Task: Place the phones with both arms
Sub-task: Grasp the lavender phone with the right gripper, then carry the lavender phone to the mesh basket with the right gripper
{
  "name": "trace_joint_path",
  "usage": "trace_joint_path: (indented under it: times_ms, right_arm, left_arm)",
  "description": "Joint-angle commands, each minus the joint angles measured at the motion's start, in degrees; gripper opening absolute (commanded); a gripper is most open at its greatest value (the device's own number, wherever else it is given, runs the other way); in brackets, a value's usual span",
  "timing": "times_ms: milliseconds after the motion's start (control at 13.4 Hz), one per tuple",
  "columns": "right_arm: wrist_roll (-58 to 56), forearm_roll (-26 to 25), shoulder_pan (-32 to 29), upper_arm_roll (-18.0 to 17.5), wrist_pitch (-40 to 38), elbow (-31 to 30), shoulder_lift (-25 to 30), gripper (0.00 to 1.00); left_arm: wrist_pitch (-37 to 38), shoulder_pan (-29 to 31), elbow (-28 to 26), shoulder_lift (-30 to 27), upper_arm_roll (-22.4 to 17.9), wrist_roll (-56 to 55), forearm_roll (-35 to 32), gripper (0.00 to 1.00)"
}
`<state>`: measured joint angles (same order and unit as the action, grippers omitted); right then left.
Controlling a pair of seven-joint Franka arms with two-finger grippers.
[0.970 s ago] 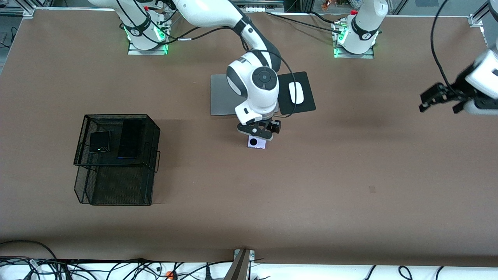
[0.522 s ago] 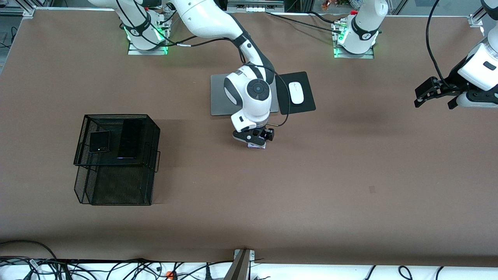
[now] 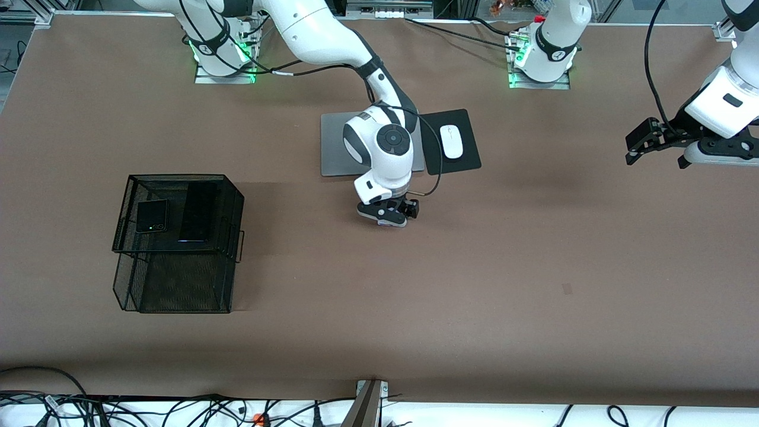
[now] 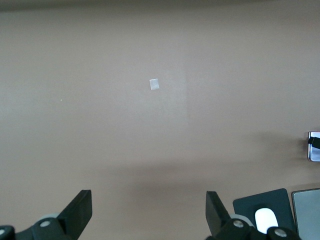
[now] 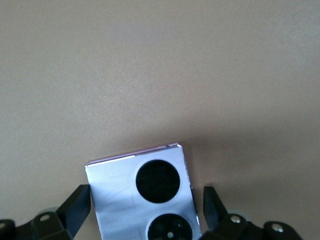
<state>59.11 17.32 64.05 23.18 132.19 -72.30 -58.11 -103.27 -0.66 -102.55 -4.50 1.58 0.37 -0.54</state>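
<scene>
My right gripper [image 3: 388, 217], centre frame: fingers wide apart, down around the lilac-white phone [image 5: 145, 195] flat on the table [image 3: 474, 267], a finger at each side, nothing lifted. My left gripper [image 3: 637, 142], upper right: fingers spread, empty, over bare table, waiting. Mesh basket [image 3: 127, 190], middle left: square black phone [image 3: 152, 216] beside slim black phone [image 3: 198, 212] on top.

Lilac-white phone [image 5: 142, 192], two black circles; brown table [image 3: 474, 267].
</scene>
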Motion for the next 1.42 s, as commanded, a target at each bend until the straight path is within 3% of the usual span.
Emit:
trace_joint_path:
  times_ms: [0,149,224,373,448,597,746,1045,1343]
  right_arm:
    - [-1.4,0.2,0.5,-0.2,1.1,-0.3,-0.4,1.00]
    - [-1.7,0.2,0.5,-0.2,1.1,-0.3,-0.6,1.00]
    - [-1.9,0.1,0.5,-0.2,1.1,-0.3,-0.6,0.90]
    - [-3.6,0.1,0.5,-0.2,1.1,-0.2,-0.5,0.28]
    - [-4.8,0.1,0.4,-0.2,0.7,-0.1,-0.1,0.11]
    - [-5.5,0.1,0.0,0.2,-1.0,0.0,1.5,0.01]
    - [-5.5,0.2,-0.1,1.9,-6.7,2.3,3.3,0.00]
    - [-8.2,0.5,-1.1,7.5,-25.9,11.7,8.3,0.00]
    - [-24.5,0.8,-11.0,7.7,-38.3,11.7,18.0,0.00]
  left_arm:
    - [0.0,-0.7,3.0,2.2,-0.7,0.7,-1.3,1.00]
    - [0.4,-0.5,4.8,3.5,-0.7,0.8,-1.3,1.00]
    - [0.7,-0.4,5.3,4.0,-0.8,0.8,-1.3,1.00]
    - [1.6,-0.1,5.4,4.0,-1.0,1.0,-1.2,1.00]
    - [1.8,0.0,5.4,4.0,-0.9,1.3,-1.2,1.00]
    - [1.8,0.0,5.4,4.0,-0.8,1.2,-1.1,1.00]
    - [2.3,0.0,5.4,4.0,-0.7,1.2,-1.1,1.00]
    - [2.5,0.0,5.8,4.0,-0.4,1.0,-1.2,1.00]
    - [2.5,0.0,5.9,4.0,-0.3,0.9,-1.2,1.00]
